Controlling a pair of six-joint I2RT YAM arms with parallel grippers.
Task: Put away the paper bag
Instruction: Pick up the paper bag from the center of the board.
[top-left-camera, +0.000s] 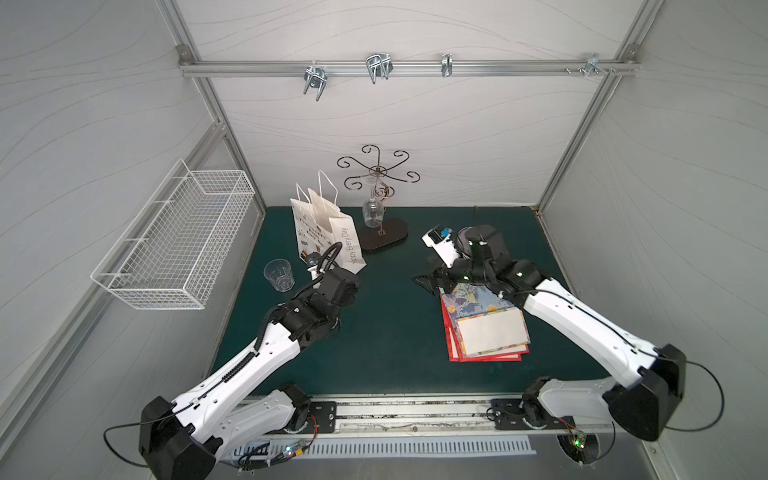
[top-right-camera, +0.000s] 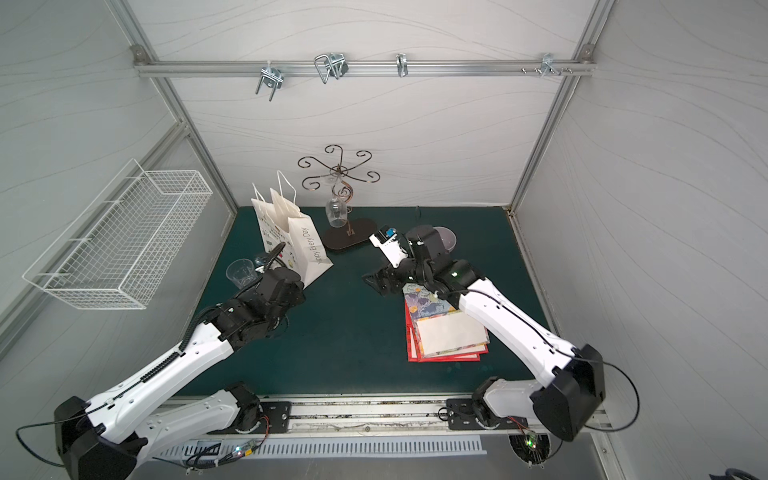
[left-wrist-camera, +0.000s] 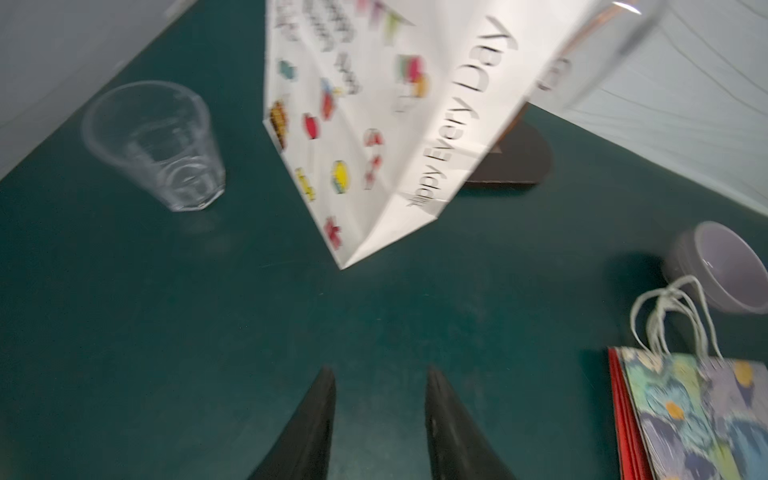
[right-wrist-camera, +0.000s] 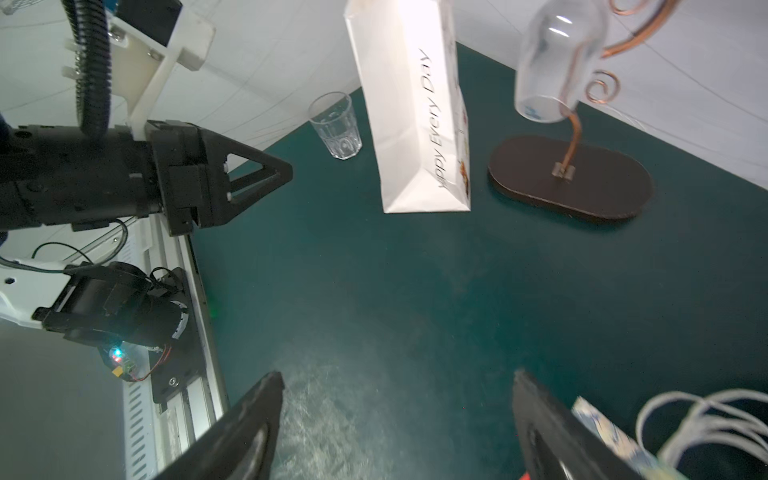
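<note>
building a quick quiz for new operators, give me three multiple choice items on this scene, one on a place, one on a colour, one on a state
1. Where is the white paper bag?
A. in the wall basket
B. on the table mat, between the tumbler and the glass stand
C. on top of the flat bags

2. What colour is the table mat?
A. red
B. white
C. dark green

3. What state is the left tool in?
A. open, holding nothing
B. shut on the bag's handle
C. shut on the tumbler

Answers:
1 B: both top views show the bag upright on the mat with the tumbler on one side and the stand on the other.
2 C: the bare mat is dark green in every view.
3 A: the left wrist view shows its fingers apart, with only mat between them and the bag ahead.
</note>
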